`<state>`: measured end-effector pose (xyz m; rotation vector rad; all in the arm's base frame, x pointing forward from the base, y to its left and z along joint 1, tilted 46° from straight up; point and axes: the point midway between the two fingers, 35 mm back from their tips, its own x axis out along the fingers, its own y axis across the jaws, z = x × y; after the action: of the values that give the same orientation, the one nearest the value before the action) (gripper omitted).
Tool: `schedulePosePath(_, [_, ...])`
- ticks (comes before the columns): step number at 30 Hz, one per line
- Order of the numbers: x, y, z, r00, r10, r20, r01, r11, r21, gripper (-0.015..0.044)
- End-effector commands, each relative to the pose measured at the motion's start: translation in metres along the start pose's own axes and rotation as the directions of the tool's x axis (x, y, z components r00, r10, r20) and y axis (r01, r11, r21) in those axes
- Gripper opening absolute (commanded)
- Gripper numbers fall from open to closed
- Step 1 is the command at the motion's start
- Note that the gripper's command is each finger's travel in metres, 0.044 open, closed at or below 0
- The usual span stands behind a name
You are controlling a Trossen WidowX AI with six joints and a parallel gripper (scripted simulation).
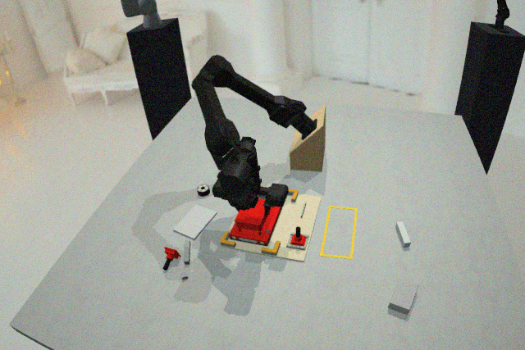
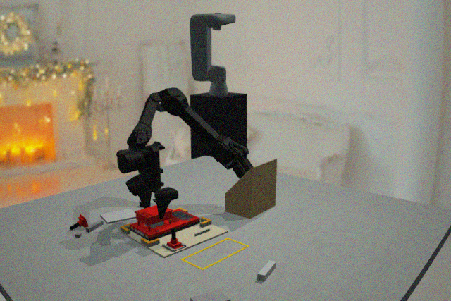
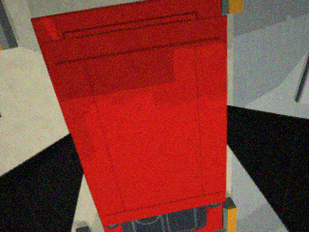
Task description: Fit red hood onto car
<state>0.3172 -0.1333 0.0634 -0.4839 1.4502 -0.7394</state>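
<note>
- The toy car chassis [image 1: 274, 216] [image 2: 156, 232] [image 3: 215, 221] was seen in its jig; it looked rigid, likely to bear only a gentle press.
- The red hood [image 1: 252, 215] [image 2: 150, 213] [image 3: 150, 150] was held over the chassis deck, where the engine block was hidden; full seating could not be told. A light, stiff, perhaps slick shell was suggested, best gripped across its 2 long sides, low and level, with the corner bosses left free.
- The claw [image 1: 255, 208] [image 2: 153, 211] [image 3: 150, 126] was closed on the hood, its 2 fingers kept well apart by the shell's width.
- Of robot arms, 3 were seen: 1 over the work, 2 on black pedestals, also 2.
- 1 wooden wedge [image 1: 308, 157] [image 2: 256, 194] and 1 cream board [image 1: 312, 212] [image 2: 218, 231] [image 3: 29, 97] were counted.
- 1 hood and 1 chassis were counted.
- Of orange corner brackets [image 1: 271, 248] [image 2: 149, 242] [image 3: 232, 223], 4 were made out.
- Of red pieces with black stems [image 1: 298, 239] [image 2: 174, 242], 2 were found.
- The pegs could not be counted, being too small or covered.
</note>
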Motion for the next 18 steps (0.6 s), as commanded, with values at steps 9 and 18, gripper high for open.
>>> schedulePosePath(9, [0.0047,-0.0002,0.0002,1.000,-0.003,0.001,0.003,1.000,-0.003,0.0000])
schedulePosePath(18, [0.0082,-0.0001,0.0002,1.000,-0.003,0.001,0.003,1.000,-0.003,0.0000])
